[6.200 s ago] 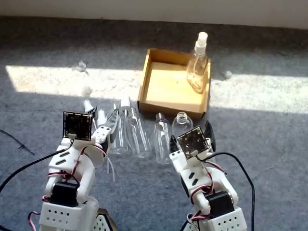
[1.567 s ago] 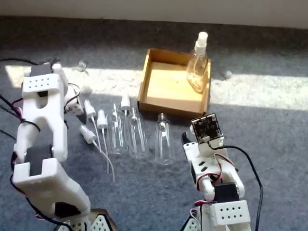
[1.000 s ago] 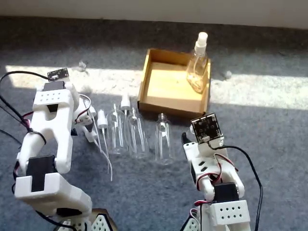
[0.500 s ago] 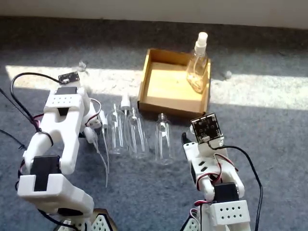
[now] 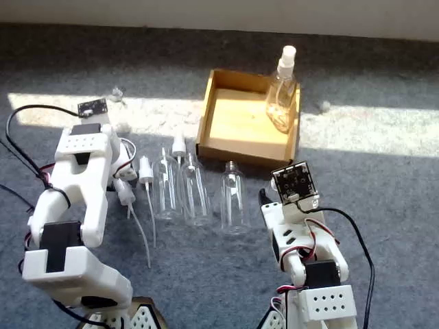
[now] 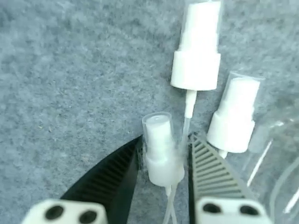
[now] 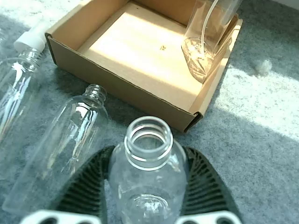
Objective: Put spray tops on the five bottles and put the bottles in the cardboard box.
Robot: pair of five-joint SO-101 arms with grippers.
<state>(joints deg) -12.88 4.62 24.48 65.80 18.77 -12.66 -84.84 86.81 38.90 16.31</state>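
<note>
The left arm (image 5: 79, 185) arches forward and down at the left of the high view, its left gripper (image 6: 166, 140) part open around a spray top (image 6: 160, 154) low over the carpet (image 6: 56, 70). At lower right, the right gripper (image 7: 149, 153) squeezes an uncapped bottle (image 7: 147, 186) upright, near the cardboard box (image 5: 240, 156).

Grey, short-pile carpet (image 5: 384, 205) is covering the whole floor, edge to edge. A pale strip (image 5: 206, 14), wall or skirting, is running along the top of the frame in the high view. A wide band of sunlight (image 5: 370, 130) is crossing the upper middle of the frame from left to right, bleaching the carpet there. Above and below it the pile is lying in shade. A small pale tuft of lint (image 5: 324, 106) is sitting at the band's upper edge, right of centre. The source of the light is sitting out of frame.
</note>
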